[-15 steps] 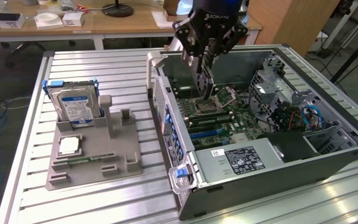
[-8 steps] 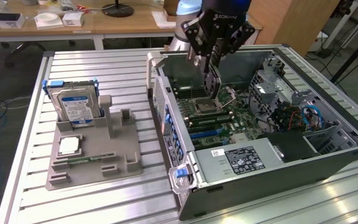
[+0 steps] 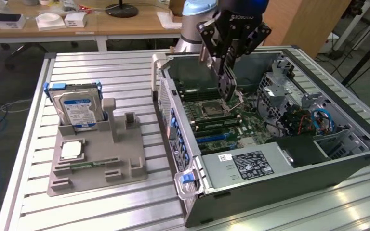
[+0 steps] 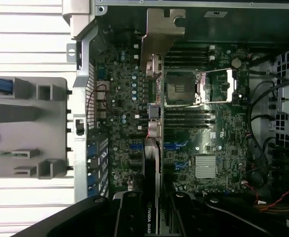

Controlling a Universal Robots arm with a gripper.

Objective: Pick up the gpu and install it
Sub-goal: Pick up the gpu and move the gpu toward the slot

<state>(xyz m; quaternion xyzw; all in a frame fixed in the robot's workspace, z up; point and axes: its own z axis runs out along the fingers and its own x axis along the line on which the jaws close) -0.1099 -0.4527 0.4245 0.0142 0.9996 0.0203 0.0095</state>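
Observation:
The gpu (image 3: 228, 89), a thin card with a silver end bracket, hangs edge-down inside the open computer case (image 3: 339, 168), above the motherboard (image 3: 236, 126). My gripper (image 3: 225, 67) is shut on its upper edge. In the wrist view the gpu (image 4: 153, 148) appears edge-on, with its silver bracket (image 4: 161, 37) at the far end. There my gripper (image 4: 154, 217) has dark fingers (image 4: 129, 217) on either side of the card. The card sits over the board beside the processor socket (image 4: 184, 89), still above the slots.
A grey fixture tray (image 3: 98, 166) lies on the slatted table at the exterior view's left, holding a silver hard drive with blue rails (image 3: 77, 108), a RAM stick (image 3: 90, 164) and a small square chip (image 3: 71, 150). Cables and drive cages (image 3: 300, 110) fill the case's right side.

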